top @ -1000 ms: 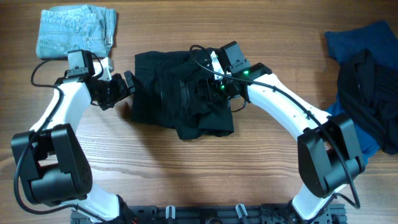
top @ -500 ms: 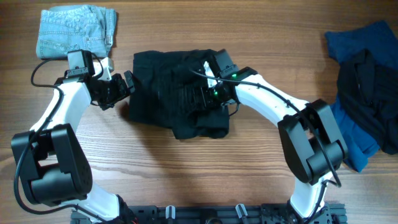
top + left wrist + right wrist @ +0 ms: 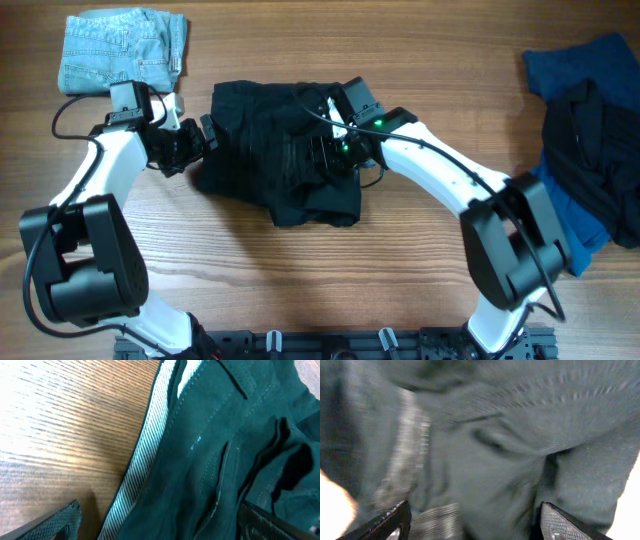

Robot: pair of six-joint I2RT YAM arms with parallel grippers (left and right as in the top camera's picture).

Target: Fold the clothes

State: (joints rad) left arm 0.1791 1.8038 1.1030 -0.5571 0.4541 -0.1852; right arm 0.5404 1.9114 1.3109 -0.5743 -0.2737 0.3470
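Black shorts (image 3: 280,165): crumpled in a heap at the middle of the wooden surface (image 3: 420,60), between both arms.
Left hand (image 3: 203,148): jaws spread wide at the shorts' left edge, ribbed waistband (image 3: 137,475) lying between the fingers (image 3: 55,521), nothing clamped.
Right hand (image 3: 325,152): down on top of the shorts, jaws wide apart, fabric bunched between them; no firm grip visible.
Denim shorts (image 3: 120,50): folded, far-left corner.
Dark blue and black garments (image 3: 590,140): piled at the right edge.
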